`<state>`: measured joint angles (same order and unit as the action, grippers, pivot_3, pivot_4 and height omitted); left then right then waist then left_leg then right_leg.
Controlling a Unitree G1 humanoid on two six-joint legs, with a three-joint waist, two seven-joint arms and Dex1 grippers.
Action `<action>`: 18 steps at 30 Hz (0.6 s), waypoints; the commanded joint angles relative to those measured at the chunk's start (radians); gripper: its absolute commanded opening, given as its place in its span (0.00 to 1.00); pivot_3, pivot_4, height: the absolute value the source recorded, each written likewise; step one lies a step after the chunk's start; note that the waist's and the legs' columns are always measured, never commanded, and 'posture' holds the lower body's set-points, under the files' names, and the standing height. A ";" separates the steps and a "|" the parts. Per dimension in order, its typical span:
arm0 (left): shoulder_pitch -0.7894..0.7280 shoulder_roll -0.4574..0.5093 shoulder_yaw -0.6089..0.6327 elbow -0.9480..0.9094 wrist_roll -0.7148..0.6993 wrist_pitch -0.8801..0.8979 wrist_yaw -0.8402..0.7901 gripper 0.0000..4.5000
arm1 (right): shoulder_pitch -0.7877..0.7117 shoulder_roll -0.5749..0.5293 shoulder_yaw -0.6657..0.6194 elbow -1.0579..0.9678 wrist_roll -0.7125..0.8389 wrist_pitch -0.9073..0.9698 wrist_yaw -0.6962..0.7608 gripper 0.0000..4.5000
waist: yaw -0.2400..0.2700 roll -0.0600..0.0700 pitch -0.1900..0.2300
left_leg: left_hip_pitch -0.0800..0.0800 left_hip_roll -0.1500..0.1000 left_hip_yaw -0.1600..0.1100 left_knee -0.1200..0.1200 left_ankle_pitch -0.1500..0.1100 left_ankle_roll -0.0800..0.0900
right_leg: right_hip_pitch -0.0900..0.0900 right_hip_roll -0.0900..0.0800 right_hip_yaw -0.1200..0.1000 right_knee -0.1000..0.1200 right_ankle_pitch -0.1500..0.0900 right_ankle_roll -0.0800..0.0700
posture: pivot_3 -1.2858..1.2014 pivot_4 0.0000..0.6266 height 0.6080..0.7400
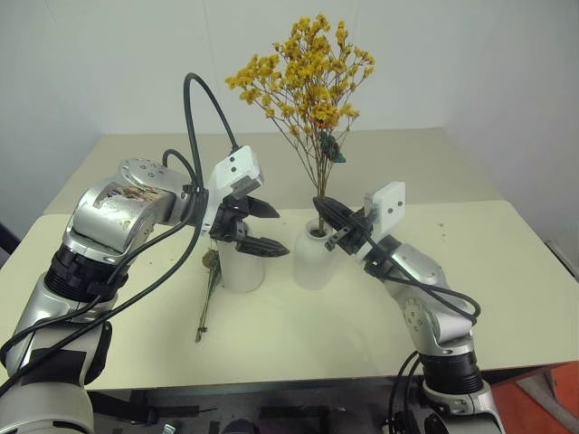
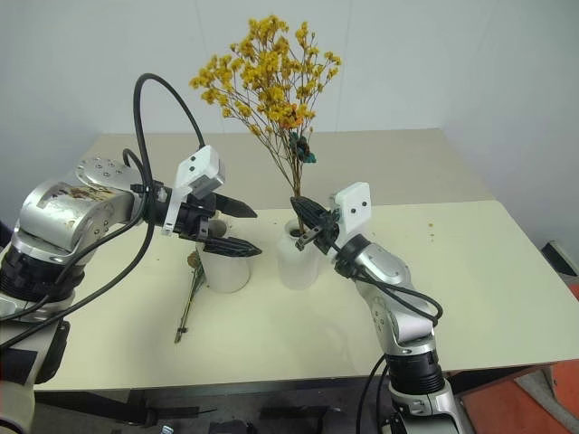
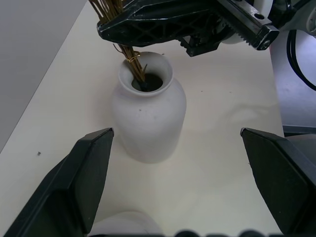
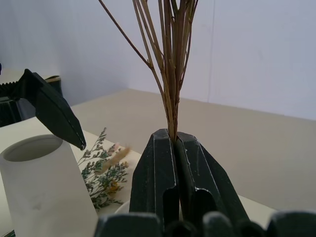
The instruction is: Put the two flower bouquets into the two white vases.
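Note:
The bushy yellow bouquet stands upright, its brown stems reaching down into the mouth of the rounder narrow-necked white vase. My right gripper is shut on those stems just above the vase's rim. To the left stands the wide-mouthed cylinder vase, nothing showing in its mouth. My left gripper hovers open over it, its fingers pointing toward the round vase and holding nothing. The slimmer grey-green sprig bunch leans against the left side of the cylinder vase.
Both vases stand near the middle of a beige table with white walls behind. The table's front edge runs well in front of the vases. A black cable arcs over my left wrist.

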<state>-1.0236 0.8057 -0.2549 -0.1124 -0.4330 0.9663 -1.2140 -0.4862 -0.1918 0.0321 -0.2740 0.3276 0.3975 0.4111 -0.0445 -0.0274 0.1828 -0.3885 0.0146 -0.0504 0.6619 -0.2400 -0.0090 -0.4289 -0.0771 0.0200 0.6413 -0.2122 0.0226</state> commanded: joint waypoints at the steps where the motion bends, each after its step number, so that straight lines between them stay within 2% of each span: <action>1: -0.037 0.014 0.013 -0.006 0.006 -0.022 -0.012 1.00 | 0.010 0.002 -0.004 -0.074 0.004 -0.030 -0.007 0.00 | 0.001 0.000 0.000 | 0.000 0.000 0.000 0.000 0.000 0.000 | 0.000 0.000 0.000 0.000 0.000 0.000 | 0.52 0.24 1.00; 18: -0.038 0.005 0.004 0.013 0.021 -0.051 -0.030 1.00 | 0.059 -0.016 0.031 -0.081 -0.042 -0.076 0.009 0.00 | 0.001 0.000 0.000 | 0.000 0.000 0.000 0.000 0.000 0.000 | 0.000 0.000 0.000 0.000 0.000 0.000 | 0.52 0.24 1.00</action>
<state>-1.0251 0.8065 -0.2573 -0.0919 -0.4195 0.9346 -1.2370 -0.4185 -0.2067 0.0668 -0.3373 0.2888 0.3616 0.4139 -0.0437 -0.0274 0.1828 -0.3883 0.0145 -0.0504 0.6619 -0.2400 -0.0090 -0.4289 -0.0772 0.0202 0.6411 -0.2124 0.0226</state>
